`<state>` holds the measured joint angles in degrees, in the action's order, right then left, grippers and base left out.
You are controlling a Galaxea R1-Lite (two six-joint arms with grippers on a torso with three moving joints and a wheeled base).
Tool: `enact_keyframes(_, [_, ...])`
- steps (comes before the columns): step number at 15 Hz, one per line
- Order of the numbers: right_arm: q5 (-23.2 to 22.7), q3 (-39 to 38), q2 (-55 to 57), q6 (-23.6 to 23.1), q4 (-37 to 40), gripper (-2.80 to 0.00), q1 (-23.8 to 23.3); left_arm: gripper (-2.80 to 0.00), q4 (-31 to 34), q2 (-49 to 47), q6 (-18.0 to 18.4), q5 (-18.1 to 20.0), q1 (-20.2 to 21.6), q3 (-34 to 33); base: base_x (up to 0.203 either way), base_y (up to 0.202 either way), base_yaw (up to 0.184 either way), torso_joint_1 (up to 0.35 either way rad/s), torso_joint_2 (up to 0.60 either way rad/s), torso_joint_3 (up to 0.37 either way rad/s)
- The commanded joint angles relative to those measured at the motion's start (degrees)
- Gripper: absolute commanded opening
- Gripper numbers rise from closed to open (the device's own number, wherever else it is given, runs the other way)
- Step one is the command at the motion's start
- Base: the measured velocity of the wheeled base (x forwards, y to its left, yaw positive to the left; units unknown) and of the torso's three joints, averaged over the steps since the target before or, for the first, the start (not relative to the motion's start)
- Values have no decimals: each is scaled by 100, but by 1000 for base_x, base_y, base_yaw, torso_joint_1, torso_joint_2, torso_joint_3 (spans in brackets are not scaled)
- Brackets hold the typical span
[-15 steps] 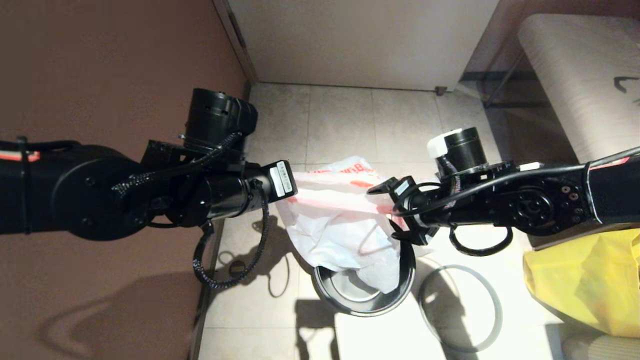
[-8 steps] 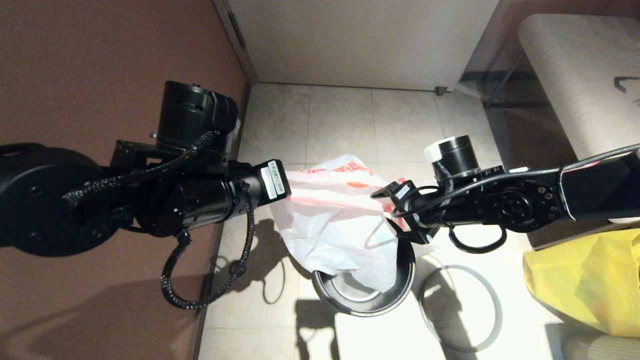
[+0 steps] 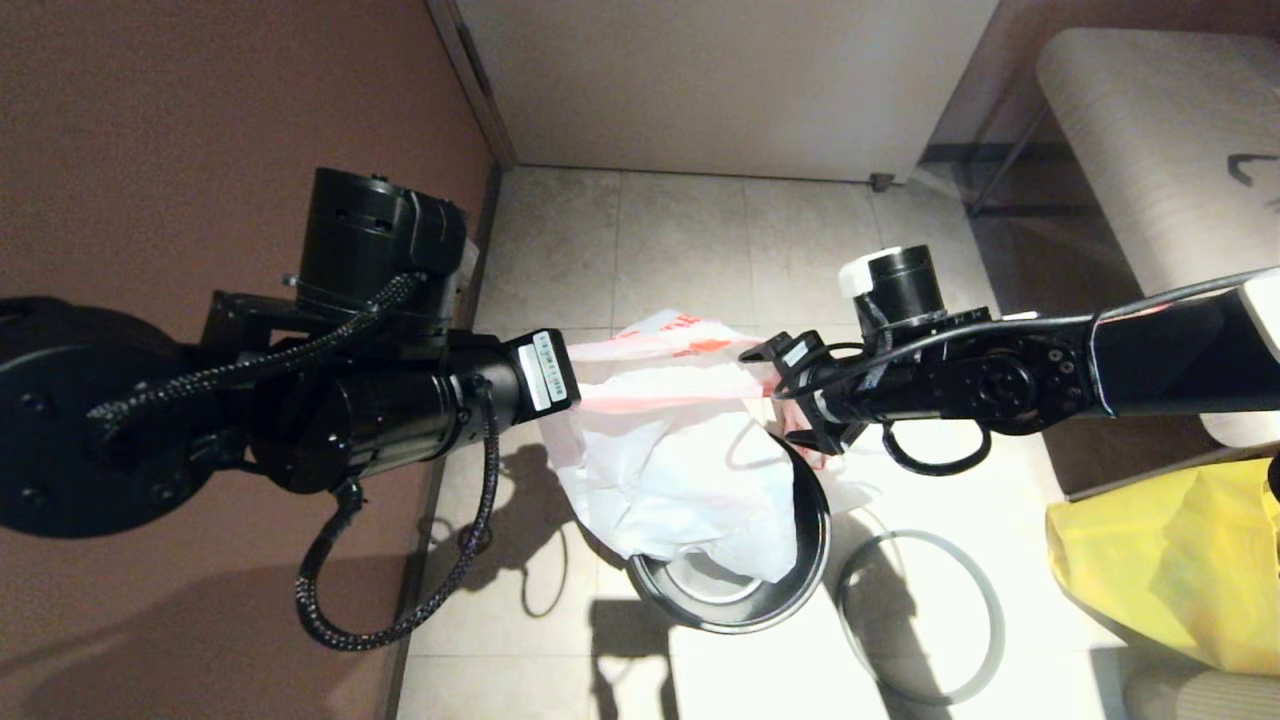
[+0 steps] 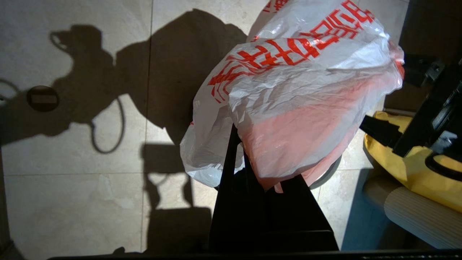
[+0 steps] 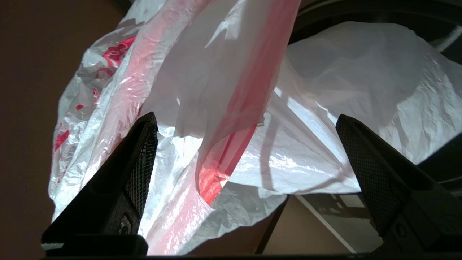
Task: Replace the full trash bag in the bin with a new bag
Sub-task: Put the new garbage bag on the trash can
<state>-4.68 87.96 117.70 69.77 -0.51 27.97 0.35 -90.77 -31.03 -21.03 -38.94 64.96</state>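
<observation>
Both my arms meet over the bin [image 3: 800, 560]: my left gripper [image 4: 249, 169] is clamped tight on one edge of the new bag [image 3: 670, 470], which hangs from it with its lower end dipping into the bin. My right gripper [image 5: 245, 159] stands at the bag's opposite side, fingers [image 5: 144, 159] spread wide around the plastic without pinching it. One big yellow bag [image 3: 1170, 560] lies well off to my right.
</observation>
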Motion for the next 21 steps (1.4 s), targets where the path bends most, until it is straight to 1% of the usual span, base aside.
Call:
enact_keyframes(1, [-6,168,51,49,7,0,-8,-280,0,33,-18,-15,-12,-45,0,0,0,0,0,0])
enact_keyframes(6, [-50,343,85,55,113,0,160,-280,9,69,-26,-15,-120,-54,0,0,0,0,0,0])
enact_keyframes(8, [-50,532,167,49,128,0,183,-280,5,77,-26,-19,-215,-81,0,0,0,0,0,0])
enact_keyframes(10, [-44,859,291,52,351,0,183,-280,9,86,-26,-24,-255,-89,0,0,0,0,0,0])
enact_keyframes(11, [-35,976,362,54,480,-280,183,-280,9,86,-26,-24,-255,-89,0,0,0,0,0,0])
enact_keyframes(15, [120,1404,707,26,478,-280,122,-280,26,229,9,-33,-246,-89,0,0,0,0,0,0])
enact_keyframes(18, [133,1965,1068,-65,554,-280,111,-280,109,253,9,-33,-237,-89,0,0,0,0,0,0])
enact_keyframes(21, [399,1703,617,-246,975,-280,-28,-280,100,127,21,-24,-202,-160,0,0,0,0,0,0])
